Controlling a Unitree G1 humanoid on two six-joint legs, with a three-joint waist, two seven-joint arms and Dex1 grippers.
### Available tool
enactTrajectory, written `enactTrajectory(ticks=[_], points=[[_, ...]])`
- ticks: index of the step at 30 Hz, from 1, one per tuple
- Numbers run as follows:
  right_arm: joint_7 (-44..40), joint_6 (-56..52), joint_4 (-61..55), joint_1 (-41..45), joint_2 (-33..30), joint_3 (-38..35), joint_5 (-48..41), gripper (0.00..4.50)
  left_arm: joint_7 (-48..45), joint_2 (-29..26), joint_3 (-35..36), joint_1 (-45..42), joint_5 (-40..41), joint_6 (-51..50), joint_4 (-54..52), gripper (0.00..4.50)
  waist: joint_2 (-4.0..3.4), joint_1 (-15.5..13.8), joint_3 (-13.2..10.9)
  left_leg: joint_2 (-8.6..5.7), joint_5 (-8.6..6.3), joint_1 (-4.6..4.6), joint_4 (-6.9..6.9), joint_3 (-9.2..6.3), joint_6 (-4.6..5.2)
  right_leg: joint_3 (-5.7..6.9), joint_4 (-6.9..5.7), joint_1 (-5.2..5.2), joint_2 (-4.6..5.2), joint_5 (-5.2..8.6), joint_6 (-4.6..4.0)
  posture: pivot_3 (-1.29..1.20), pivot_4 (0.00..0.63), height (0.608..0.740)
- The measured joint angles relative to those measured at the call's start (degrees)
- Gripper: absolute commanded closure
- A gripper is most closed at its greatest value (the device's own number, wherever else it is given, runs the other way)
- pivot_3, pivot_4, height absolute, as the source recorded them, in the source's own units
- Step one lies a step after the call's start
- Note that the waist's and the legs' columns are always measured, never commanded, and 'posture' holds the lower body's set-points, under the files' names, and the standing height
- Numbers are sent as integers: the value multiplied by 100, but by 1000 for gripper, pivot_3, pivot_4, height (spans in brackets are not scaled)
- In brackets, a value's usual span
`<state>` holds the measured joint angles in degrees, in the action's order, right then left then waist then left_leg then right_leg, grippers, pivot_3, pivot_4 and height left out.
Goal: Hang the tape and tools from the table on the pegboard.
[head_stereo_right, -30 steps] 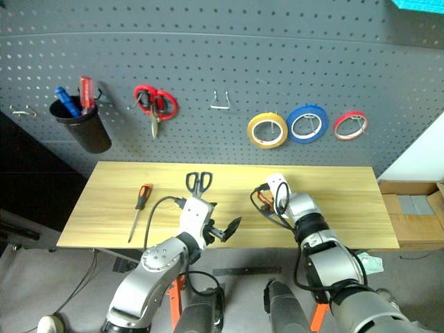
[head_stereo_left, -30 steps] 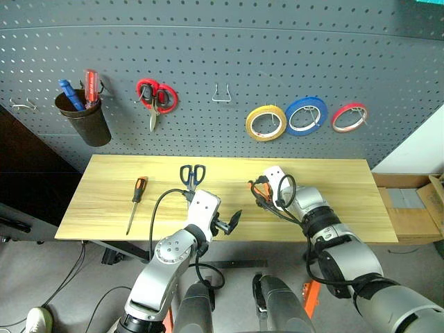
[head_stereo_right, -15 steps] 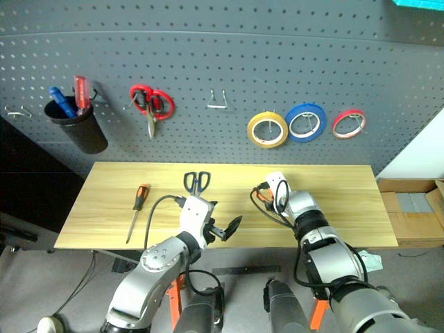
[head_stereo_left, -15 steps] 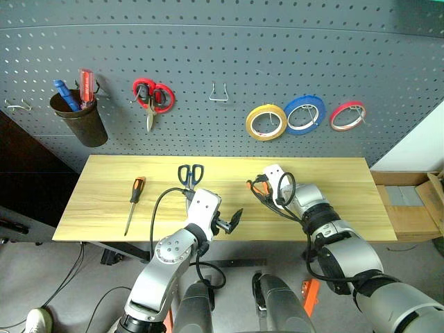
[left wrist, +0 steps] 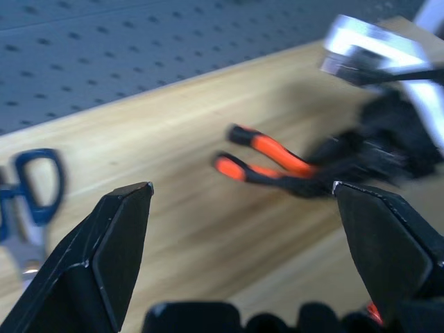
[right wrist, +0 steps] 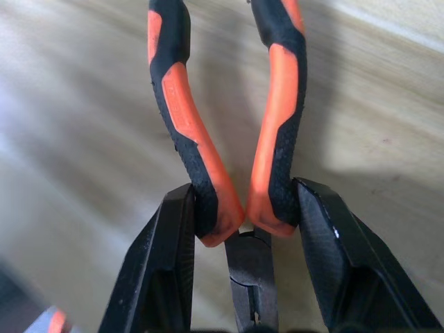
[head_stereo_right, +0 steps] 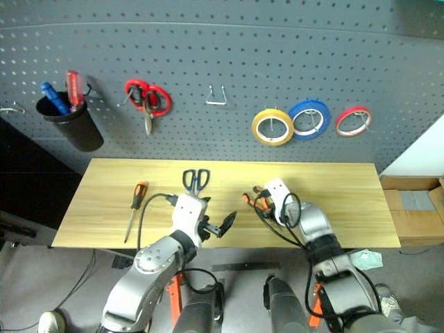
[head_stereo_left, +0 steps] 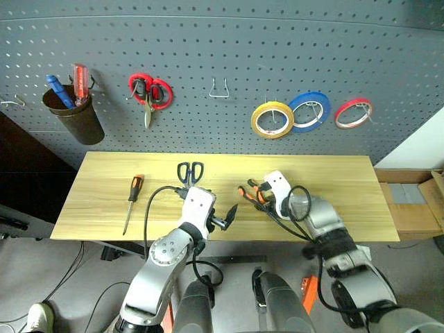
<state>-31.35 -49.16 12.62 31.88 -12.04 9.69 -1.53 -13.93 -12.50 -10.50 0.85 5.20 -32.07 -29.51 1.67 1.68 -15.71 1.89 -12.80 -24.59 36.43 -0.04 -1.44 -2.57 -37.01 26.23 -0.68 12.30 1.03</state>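
Pliers (right wrist: pixel 229 139) nose hidden between right gripper (right wrist: pixel 246 222) fingers

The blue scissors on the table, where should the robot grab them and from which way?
Probably the shut blades. The scissors lie flat on the table, dark blue loops toward the pegboard, blades toward the robot. Coming down from above with the open left gripper, which hovers nearest, fingers either side of the blades, would leave the loops free for a hook.

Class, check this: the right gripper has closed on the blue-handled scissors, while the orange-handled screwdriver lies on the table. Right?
Not quite. The right gripper has closed on the orange-and-black pliers, as the right wrist view shows. The blue-handled scissors lie on the table, like the orange-handled screwdriver.
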Motion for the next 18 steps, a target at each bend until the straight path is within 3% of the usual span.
enactTrajectory(ticks=[5,8,18], points=[[-109,-312,-2126,-713,-243,-92,-407,2768,432,301,24,542,-96,115,-870,0,11,-6,15,-15,-7,-4,5,-7,-12,7,5,-4,18,7,14,67,184,740],[-108,-436,-2744,-864,-100,-123,-699,2768,685,415,68,538,-212,130,-1280,0,9,1,36,-18,-7,-14,40,-7,-12,11,2,-6,11,3,21,79,148,740],[155,-433,-2303,309,886,-299,-1355,2768,1357,490,512,68,-906,418,-1441,0,67,-20,405,-19,5,-6,62,-4,-13,12,0,-17,-19,-38,20,118,86,740]])
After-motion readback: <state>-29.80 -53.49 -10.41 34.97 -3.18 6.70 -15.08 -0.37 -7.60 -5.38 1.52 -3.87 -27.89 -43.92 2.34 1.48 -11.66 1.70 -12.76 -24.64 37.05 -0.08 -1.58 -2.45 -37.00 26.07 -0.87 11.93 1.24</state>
